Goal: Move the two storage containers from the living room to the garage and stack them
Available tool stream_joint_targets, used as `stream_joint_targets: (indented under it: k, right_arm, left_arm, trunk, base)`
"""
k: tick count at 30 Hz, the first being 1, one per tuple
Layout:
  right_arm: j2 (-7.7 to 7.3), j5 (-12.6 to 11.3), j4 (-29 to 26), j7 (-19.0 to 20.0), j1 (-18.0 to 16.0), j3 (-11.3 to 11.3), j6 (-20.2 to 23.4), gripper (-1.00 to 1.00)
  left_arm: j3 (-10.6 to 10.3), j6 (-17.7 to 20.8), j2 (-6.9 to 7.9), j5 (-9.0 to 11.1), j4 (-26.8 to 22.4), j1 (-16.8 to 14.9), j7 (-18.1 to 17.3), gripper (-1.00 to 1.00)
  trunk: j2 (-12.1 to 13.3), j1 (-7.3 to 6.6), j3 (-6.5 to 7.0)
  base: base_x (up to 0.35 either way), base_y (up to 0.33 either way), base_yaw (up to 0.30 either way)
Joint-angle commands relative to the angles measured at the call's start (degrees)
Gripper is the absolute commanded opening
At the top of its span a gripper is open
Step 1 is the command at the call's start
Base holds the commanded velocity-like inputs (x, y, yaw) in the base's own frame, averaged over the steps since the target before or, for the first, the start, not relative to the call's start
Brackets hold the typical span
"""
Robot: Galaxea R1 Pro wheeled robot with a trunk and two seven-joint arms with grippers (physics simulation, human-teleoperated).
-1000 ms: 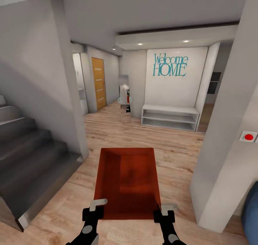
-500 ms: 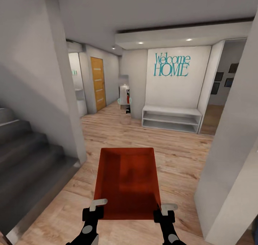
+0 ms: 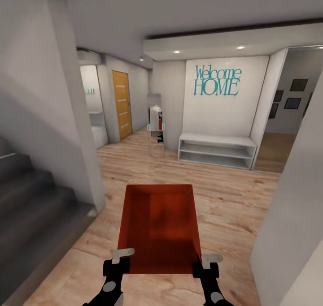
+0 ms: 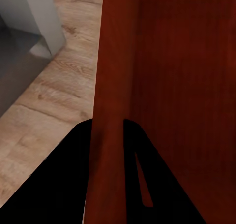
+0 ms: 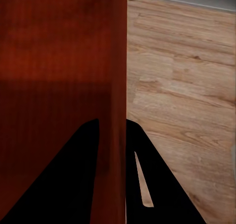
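One red-orange open-topped storage container hangs in front of me above the light wood plank floor, held by both arms. My left gripper is shut on its near left wall, and my right gripper is shut on its near right wall. In the left wrist view the thin red wall runs between my black fingers. The right wrist view shows the same: the container's wall is clamped between my fingers. The container is empty inside.
Dark grey stairs and a grey wall corner stand close on the left. A white wall corner is near on the right. Ahead are a white shelf bench under a "Welcome HOME" sign and a wooden door.
The view has advanced along the hallway: the stairs and the right wall slid outward, and the red button on the right wall left the picture. The container stays fixed in both grippers.
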Motion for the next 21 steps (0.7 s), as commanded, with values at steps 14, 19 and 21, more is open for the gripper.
stream_joint_targets:
  k: [14,19,21]
  right_arm:
    - [0.09,-0.8,-0.2,-1.1,-0.1,-0.4,-1.7,-1.00]
    - [0.09,-0.8,-0.2,-1.1,-0.1,-0.4,-1.9,-1.00]
    - [0.09,-0.8,-0.2,-1.1,-0.1,-0.4,-2.3,-1.00]
  left_arm:
    - [-0.5,4.6,0.00,1.1,0.2,0.0,0.4,-1.00]
    - [-0.5,4.6,0.00,1.1,0.2,0.0,0.4,-1.00]
    - [-0.5,4.6,0.00,1.1,0.2,0.0,0.4,-1.00]
  trunk:
    - [-0.1,0.05,-0.10]
    - [-0.1,0.05,-0.10]
    - [-0.1,0.05,-0.10]
  base:
    - [0.321,0.000,0.000]
    - [0.321,0.000,0.000]
    - [0.321,0.000,0.000]
